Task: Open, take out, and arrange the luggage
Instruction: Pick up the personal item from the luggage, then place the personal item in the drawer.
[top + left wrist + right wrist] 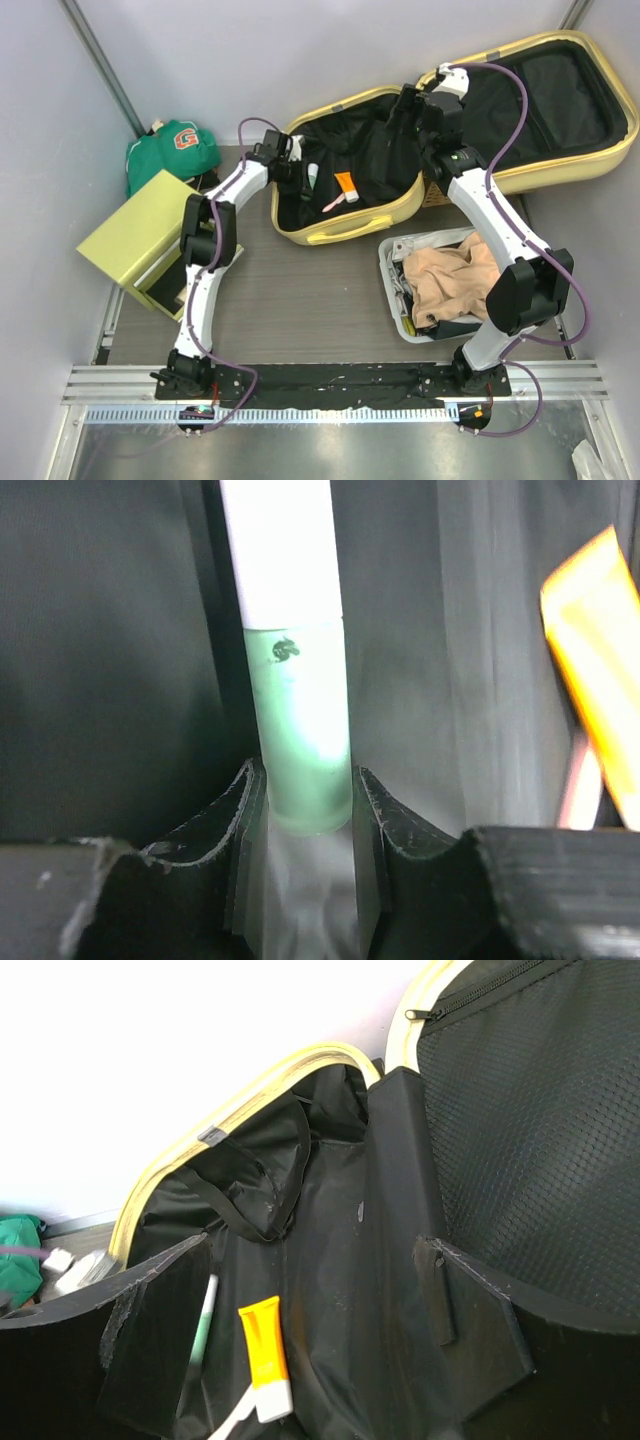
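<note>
The pale yellow luggage (340,228) lies open at the back of the table, with black lining in both halves (250,1095). In its left half lies a green and white tube (312,178) beside an orange tube (346,185) and a white and pink toothbrush (335,202). My left gripper (298,172) is down in that half. In the left wrist view its fingers (240,820) press on both sides of the green end of the tube (298,720). My right gripper (405,110) hangs open over the lining (312,1250) with nothing between its fingers; the orange tube (264,1350) lies below it.
A yellow-green box (135,235) stands at the left, with a green garment (170,150) behind it. A grey bin (395,280) holding beige cloth (450,280) sits in front of the luggage on the right. Walls close in the back and sides.
</note>
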Available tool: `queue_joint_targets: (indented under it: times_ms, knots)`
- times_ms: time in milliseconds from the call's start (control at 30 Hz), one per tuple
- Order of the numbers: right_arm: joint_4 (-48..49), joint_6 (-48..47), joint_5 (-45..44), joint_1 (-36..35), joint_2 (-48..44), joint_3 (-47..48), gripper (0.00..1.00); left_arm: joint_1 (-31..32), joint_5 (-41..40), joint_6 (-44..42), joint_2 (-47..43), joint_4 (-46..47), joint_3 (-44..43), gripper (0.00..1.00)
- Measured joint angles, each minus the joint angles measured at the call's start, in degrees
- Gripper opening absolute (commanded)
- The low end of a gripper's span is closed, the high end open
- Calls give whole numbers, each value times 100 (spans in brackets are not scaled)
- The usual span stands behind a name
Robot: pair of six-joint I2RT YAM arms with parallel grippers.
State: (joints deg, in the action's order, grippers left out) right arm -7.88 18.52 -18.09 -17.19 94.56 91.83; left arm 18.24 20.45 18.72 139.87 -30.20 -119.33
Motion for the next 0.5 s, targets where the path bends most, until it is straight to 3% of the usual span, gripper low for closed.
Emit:
queue_joint_targets:
  times_ms: [100, 233, 400, 500]
  knots:
    - [20, 7, 22, 0, 2, 0, 92, -15, 72, -380, -695, -101, 776, 0]
    - [197, 50, 46, 0, 96, -7, 92, -98, 15, -1207, -2284, -590, 1996, 0]
    - [616, 111, 59, 0, 249, -212, 92, -282, -616, -2124, -4583, -1139, 3657, 0]
    - [787, 107, 55, 0, 374, -243, 93, -328, -1257, -2457, -5243, -1720, 4417, 0]
